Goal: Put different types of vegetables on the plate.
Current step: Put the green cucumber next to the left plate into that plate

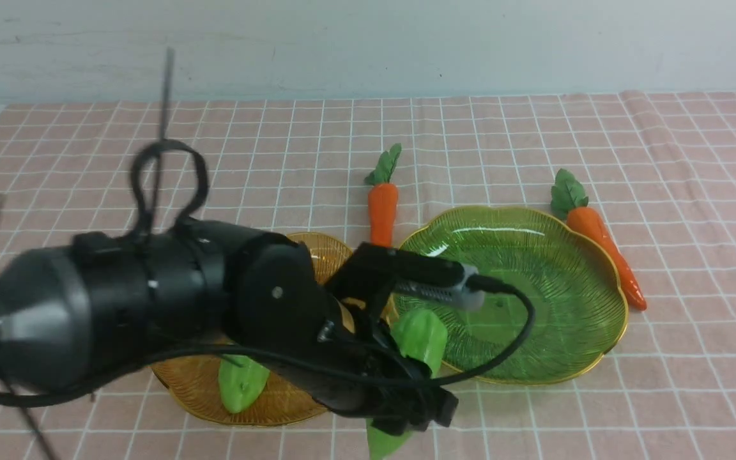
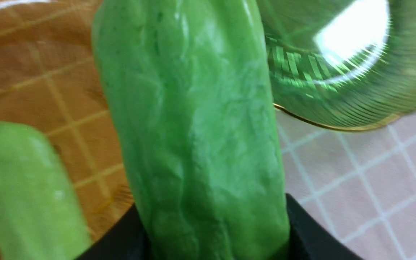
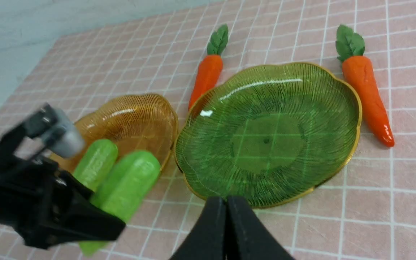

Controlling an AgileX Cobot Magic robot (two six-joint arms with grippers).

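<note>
Left gripper (image 1: 406, 409) clamps one cucumber (image 1: 422, 338) near the empty green plate (image 1: 591, 300), so nothing looks placed there yet and a carrot (image 1: 383, 207) remains to add.

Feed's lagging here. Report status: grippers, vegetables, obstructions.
Left gripper shut on gourd, near green plate rim. Right gripper shut, empty. Second gourd on amber plate; carrots on cloth. Nothing on green plate.

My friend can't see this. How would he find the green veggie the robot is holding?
Find the big green plate. Just left of it, near the amber plate, the left gripper clamps a bumpy light-green gourd. Its twin lies loose in the amber plate.
</note>
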